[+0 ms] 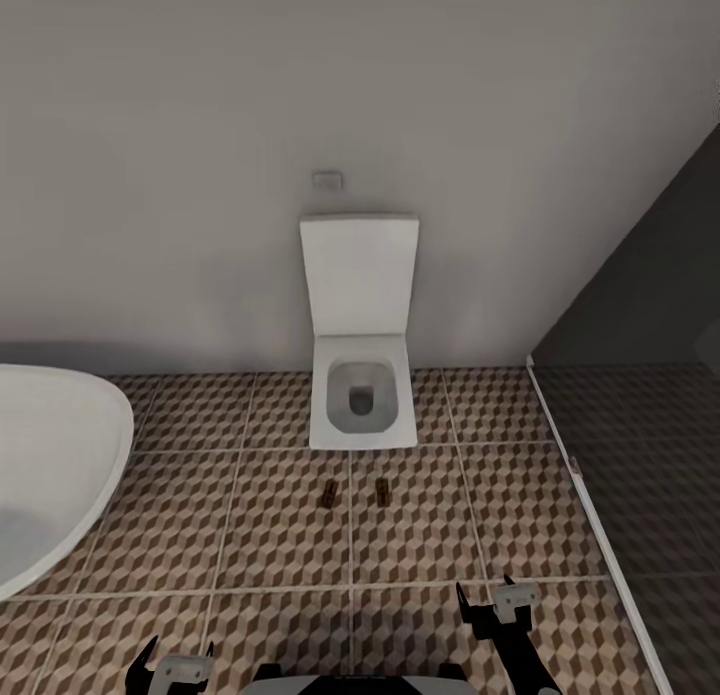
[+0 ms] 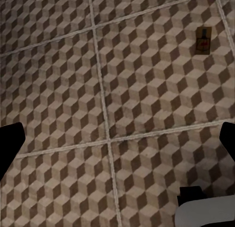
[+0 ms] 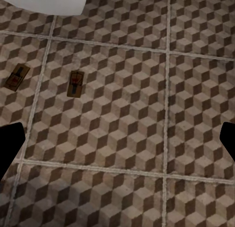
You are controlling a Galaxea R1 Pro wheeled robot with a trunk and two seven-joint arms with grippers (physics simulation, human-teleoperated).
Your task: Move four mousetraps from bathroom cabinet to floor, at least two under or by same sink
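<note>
Here two mousetraps (image 1: pixel 355 492) lie on the bathroom floor (image 1: pixel 270 535) before the toilet (image 1: pixel 361 375).

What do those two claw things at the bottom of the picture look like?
Both are black two-fingered claws with a pale grey block at the base. The left gripper and right gripper have tapering pointed fingers; the right sits on a black arm.

Both arms low, claws spread

The left claw (image 1: pixel 172 665) sits lower, the right claw (image 1: pixel 490 600) reaches a little farther forward; each points ahead with its dark fingers parted and holding nothing.
</note>
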